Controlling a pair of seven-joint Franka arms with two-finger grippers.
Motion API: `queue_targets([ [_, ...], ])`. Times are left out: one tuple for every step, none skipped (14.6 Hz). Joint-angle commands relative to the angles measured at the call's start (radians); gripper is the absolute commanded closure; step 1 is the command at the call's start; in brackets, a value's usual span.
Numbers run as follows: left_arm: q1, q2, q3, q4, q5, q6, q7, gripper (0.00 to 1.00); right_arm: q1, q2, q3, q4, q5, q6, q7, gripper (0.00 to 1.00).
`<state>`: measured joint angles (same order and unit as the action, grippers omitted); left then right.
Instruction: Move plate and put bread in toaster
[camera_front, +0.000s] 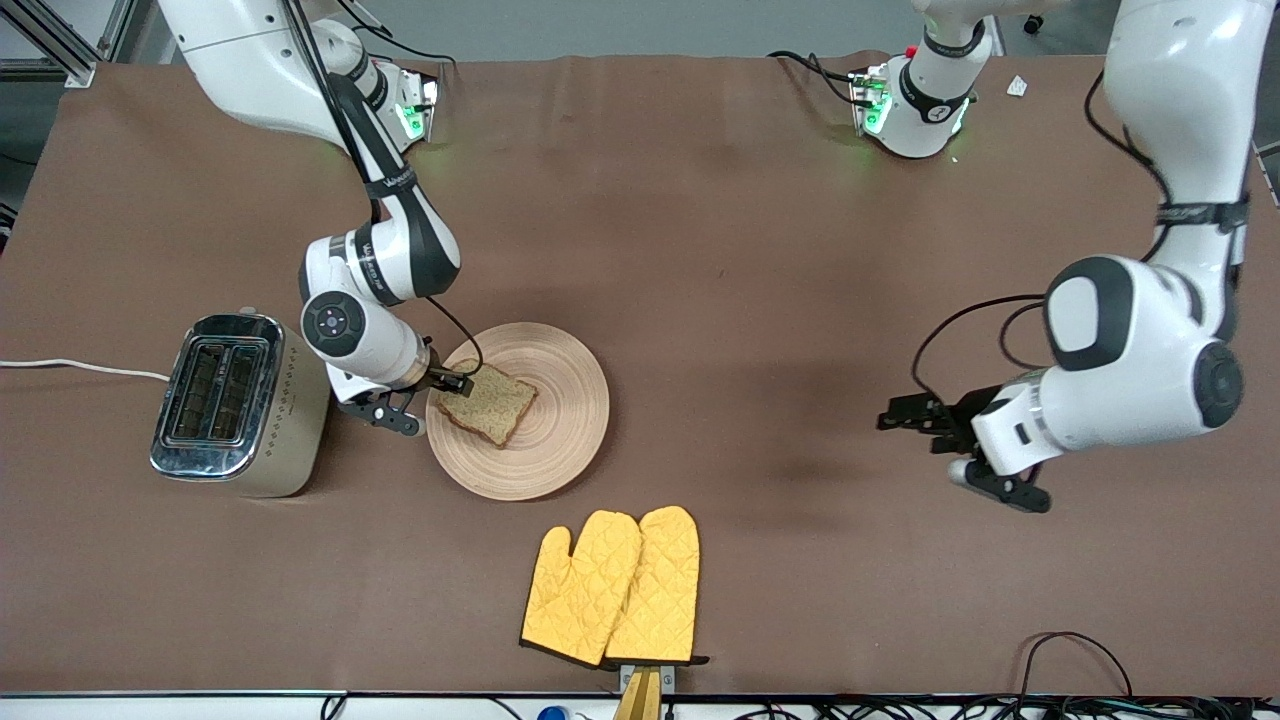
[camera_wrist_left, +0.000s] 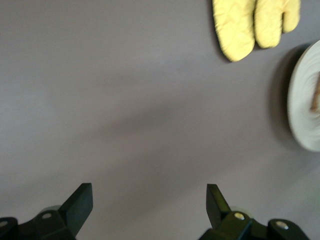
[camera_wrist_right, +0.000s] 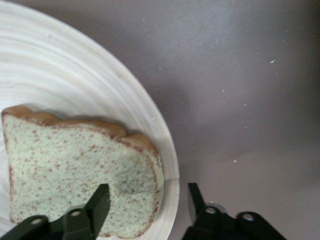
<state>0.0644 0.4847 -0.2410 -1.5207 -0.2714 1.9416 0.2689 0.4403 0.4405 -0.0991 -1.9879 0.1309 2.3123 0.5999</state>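
Observation:
The light wooden plate lies on the brown table beside the cream toaster. The brown bread lies flat on the plate, toward the toaster. My right gripper is open at the plate's rim on the toaster side. In the right wrist view the gripper has one finger over the bread and the other outside the plate. It grips nothing. My left gripper is open and empty over bare table toward the left arm's end.
Two yellow oven mitts lie nearer to the front camera than the plate, and show in the left wrist view. The toaster's white cord runs off the right arm's end of the table. Cables lie along the front edge.

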Motion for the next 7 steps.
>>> queue_targets([
  [0.028,-0.104,0.000,-0.042,0.099,-0.064,-0.026,0.00,0.018,-0.019,-0.008,-0.029,0.009,0.019,0.009,0.39],
  [0.038,-0.136,0.000,-0.041,0.135,-0.094,-0.046,0.00,0.018,-0.019,-0.008,-0.029,0.009,0.022,0.009,0.41],
  [0.044,-0.165,0.000,-0.041,0.170,-0.117,-0.054,0.00,0.018,-0.017,-0.007,-0.029,0.009,0.024,0.009,0.42],
  [0.043,-0.195,0.000,-0.041,0.193,-0.134,-0.056,0.00,0.018,-0.017,-0.008,-0.028,0.009,0.025,0.009,0.44],
  [0.044,-0.216,0.002,-0.039,0.210,-0.148,-0.075,0.00,0.011,-0.016,-0.007,-0.028,0.009,0.026,0.009,0.45],
  [0.043,-0.233,0.000,-0.029,0.250,-0.164,-0.097,0.00,0.011,-0.016,-0.007,-0.029,0.009,0.033,0.011,0.47],
  [0.043,-0.251,-0.006,-0.015,0.288,-0.194,-0.134,0.00,0.012,-0.017,-0.007,-0.029,0.009,0.036,0.011,0.48],
])
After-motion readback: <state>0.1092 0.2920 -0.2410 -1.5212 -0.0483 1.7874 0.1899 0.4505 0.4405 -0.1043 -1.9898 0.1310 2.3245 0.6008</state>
